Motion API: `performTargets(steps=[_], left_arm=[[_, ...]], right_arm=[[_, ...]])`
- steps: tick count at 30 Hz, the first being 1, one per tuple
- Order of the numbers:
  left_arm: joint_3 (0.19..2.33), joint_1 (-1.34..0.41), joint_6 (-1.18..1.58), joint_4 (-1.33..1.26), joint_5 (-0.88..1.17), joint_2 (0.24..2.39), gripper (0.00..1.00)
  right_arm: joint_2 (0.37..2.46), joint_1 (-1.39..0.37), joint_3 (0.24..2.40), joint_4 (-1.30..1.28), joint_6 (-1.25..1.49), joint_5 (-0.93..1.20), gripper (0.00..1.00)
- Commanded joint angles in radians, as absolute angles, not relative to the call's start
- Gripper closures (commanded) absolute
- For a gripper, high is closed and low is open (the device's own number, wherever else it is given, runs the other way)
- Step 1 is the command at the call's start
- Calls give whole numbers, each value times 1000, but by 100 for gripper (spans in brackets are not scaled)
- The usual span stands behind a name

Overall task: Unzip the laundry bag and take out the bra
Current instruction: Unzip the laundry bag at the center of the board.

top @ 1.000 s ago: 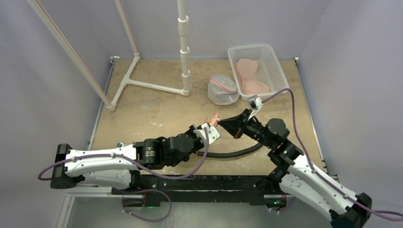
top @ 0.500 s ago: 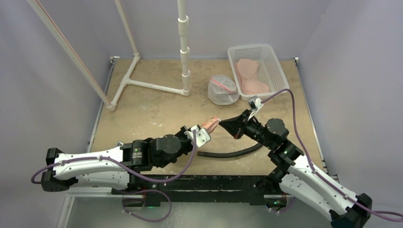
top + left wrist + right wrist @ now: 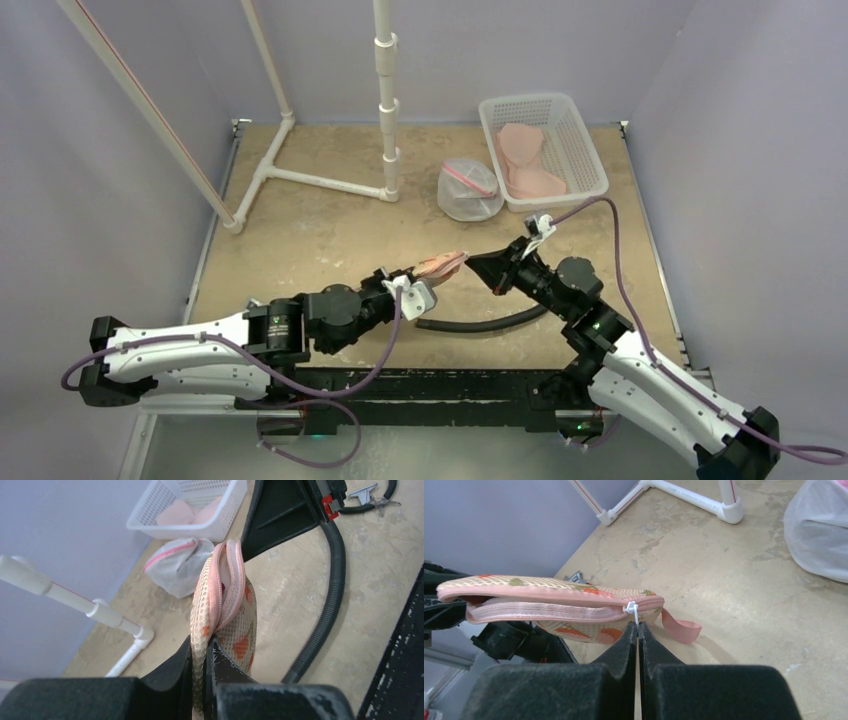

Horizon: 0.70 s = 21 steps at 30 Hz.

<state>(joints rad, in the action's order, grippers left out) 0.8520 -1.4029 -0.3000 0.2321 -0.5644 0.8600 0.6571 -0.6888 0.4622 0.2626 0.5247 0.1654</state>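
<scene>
**Inspector:** Report from the arm bases outward.

**Assistant:** The left claw (image 3: 202,647) is pressed together on one edge of the pink-trimmed, orange-patterned mesh laundry bag (image 3: 225,605), holding it edge-up off the tan table (image 3: 320,240). The gripped edge is visible between the fingers.

**Inspector:** And the right side?

**Assistant:** The right claw (image 3: 638,629) is pinched on the white tie zip pull (image 3: 633,609) at the bag's far end. The zip is partly open. Only some pale fabric shows in the gap, so I cannot make out the contents and cannot confirm a bra. A black ribbed hose (image 3: 480,324) lies on the table below both claws.

**Inspector:** Farther back?

**Assistant:** A white mesh pouch with a pink zip (image 3: 468,190) sits just beside a white plastic lattice basket (image 3: 590,165). The basket holds pink garments (image 3: 525,160), but I cannot tell what kind. A white pipe frame (image 3: 320,180) stands far left, its uprights cut off at the top edge.
</scene>
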Motion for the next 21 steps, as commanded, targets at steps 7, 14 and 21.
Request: performTargets(steps=[7, 14, 21], left_arm=[[737, -1389, -626, -452, -557, 903, 100], [563, -1356, -417, -542, -659, 932, 68], [430, -1357, -120, -383, -843, 795, 52]], right_arm=[[540, -684, 414, 272, 476, 13, 100], [533, -685, 390, 277, 448, -21, 100], [550, -685, 342, 302, 444, -2, 100]])
